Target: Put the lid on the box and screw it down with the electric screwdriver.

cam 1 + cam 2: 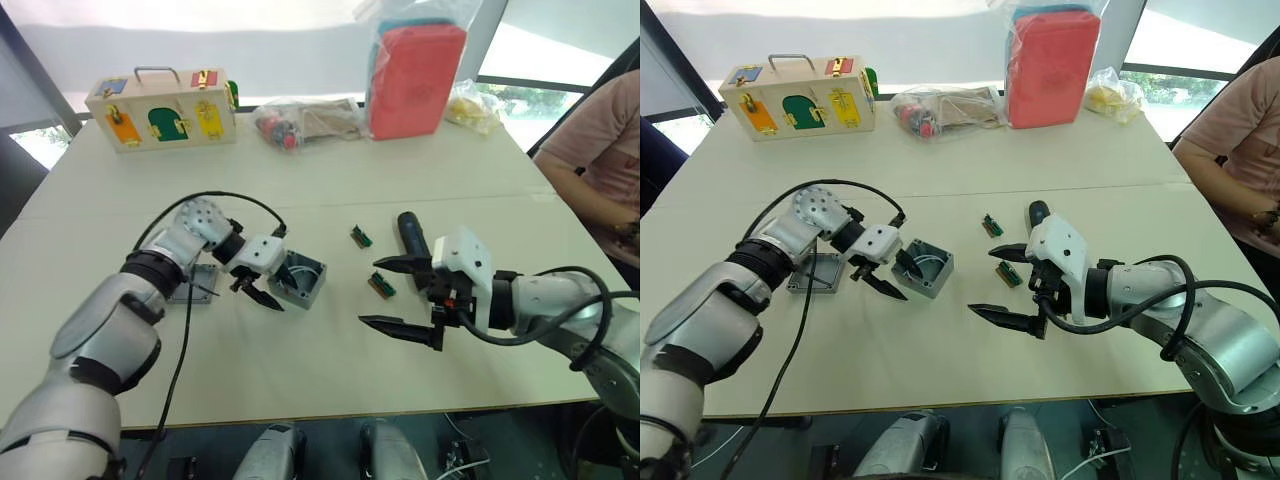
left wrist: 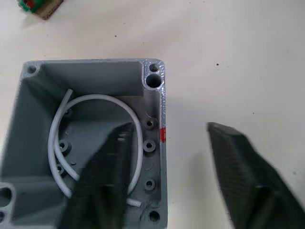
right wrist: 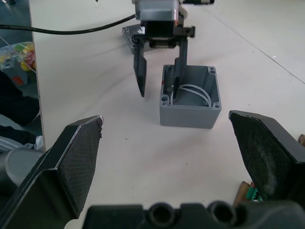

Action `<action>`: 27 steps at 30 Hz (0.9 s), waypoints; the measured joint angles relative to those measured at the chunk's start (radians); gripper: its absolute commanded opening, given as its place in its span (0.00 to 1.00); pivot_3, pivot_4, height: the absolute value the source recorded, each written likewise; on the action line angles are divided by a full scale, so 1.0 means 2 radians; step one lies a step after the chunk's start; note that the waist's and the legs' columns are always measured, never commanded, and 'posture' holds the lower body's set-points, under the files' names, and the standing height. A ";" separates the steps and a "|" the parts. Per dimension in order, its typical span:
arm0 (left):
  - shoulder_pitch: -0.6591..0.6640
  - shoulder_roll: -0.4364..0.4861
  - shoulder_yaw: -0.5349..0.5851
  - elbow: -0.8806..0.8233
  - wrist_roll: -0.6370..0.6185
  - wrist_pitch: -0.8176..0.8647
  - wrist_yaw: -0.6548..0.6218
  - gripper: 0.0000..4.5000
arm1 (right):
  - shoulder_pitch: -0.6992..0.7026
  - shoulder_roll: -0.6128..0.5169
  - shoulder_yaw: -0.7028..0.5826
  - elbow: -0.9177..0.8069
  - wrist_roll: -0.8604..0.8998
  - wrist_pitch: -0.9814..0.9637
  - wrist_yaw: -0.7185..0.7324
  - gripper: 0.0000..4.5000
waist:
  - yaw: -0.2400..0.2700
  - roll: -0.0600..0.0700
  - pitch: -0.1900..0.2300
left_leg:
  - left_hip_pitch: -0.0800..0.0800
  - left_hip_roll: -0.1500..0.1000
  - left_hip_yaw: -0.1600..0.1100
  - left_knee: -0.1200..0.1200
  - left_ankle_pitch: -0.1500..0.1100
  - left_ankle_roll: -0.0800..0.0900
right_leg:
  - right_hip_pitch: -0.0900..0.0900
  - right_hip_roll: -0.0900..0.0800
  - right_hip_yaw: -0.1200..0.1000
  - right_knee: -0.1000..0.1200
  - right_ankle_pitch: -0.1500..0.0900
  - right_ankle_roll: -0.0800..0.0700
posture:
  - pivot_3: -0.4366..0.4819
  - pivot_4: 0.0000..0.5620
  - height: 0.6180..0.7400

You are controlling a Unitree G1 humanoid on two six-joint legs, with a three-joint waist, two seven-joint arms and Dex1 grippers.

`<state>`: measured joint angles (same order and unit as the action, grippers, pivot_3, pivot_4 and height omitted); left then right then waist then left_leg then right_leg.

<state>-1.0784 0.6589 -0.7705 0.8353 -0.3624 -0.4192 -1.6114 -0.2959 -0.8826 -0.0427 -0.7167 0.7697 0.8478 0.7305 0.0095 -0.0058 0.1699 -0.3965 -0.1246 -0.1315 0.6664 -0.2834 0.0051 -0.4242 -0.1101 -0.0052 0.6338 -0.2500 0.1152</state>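
The box (image 1: 922, 267) sits open on the table (image 1: 940, 170), wires coiled inside, with the left pincer (image 1: 262, 292) at its near wall — fingers spread, one reaching inside the cavity and one outside, straddling the wall marked red without being seen to clamp it. The lid (image 1: 816, 272) lies flat on the table just left of the box, partly hidden under the left wrist. The right pincer (image 1: 1008, 288) hangs with its fingers wide apart and nothing between them, facing the box from the right; the screwdriver (image 1: 411, 233) lies on the table just behind it, beside two small green connectors (image 1: 361, 236). Neither lid nor tool has been picked up, so the task is judged barely begun. Several risks follow: the light box could be tipped or dragged if the straddling fingers are closed or withdrawn carelessly; the wires could be snagged by the inner finger and later pinched under the lid; and the round screwdriver could be rolled away — or the connectors scattered — by a careless right approach.
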 measured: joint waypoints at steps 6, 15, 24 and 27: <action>-0.004 0.065 0.032 -0.102 -0.050 0.066 0.000 0.99 | 0.000 0.002 0.004 0.000 0.000 0.000 0.001 1.00 | -0.004 -0.001 0.001 | -0.002 0.000 0.000 0.000 0.000 0.000 | -0.002 0.000 0.000 0.000 0.000 0.000 | 0.48 0.27 1.00; 0.125 0.195 0.255 -0.209 -0.074 0.332 0.126 0.99 | -0.012 0.005 0.013 0.011 0.001 -0.002 0.018 1.00 | -0.021 -0.001 0.001 | -0.001 0.001 -0.001 -0.001 0.000 0.000 | -0.003 0.002 0.001 0.001 0.000 0.000 | 0.48 0.27 1.00; 0.424 0.215 0.475 -0.492 -0.085 0.651 0.428 0.99 | -0.065 0.005 0.014 0.046 0.027 -0.001 0.062 1.00 | -0.006 -0.001 0.001 | 0.000 0.001 -0.001 0.000 0.000 0.000 | -0.001 0.002 0.003 0.001 0.000 0.000 | 0.48 0.27 1.00; 0.441 0.165 0.518 -0.518 -0.086 0.733 0.504 0.99 | -0.084 0.006 0.014 0.058 0.039 0.001 0.079 1.00 | 0.003 -0.001 0.001 | 0.000 0.001 -0.001 0.000 0.000 0.000 | -0.001 0.002 0.003 0.001 0.000 0.000 | 0.48 0.27 1.00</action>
<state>-0.1964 0.9880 0.2648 -0.2008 -0.5337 1.0459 -0.6031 -0.4643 -0.8715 -0.0138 -0.6010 0.8467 0.8488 0.8882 0.0147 -0.0081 0.1712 -0.3964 -0.1230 -0.1332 0.6656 -0.2836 0.0046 -0.4269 -0.1060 -0.0001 0.6361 -0.2500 0.1149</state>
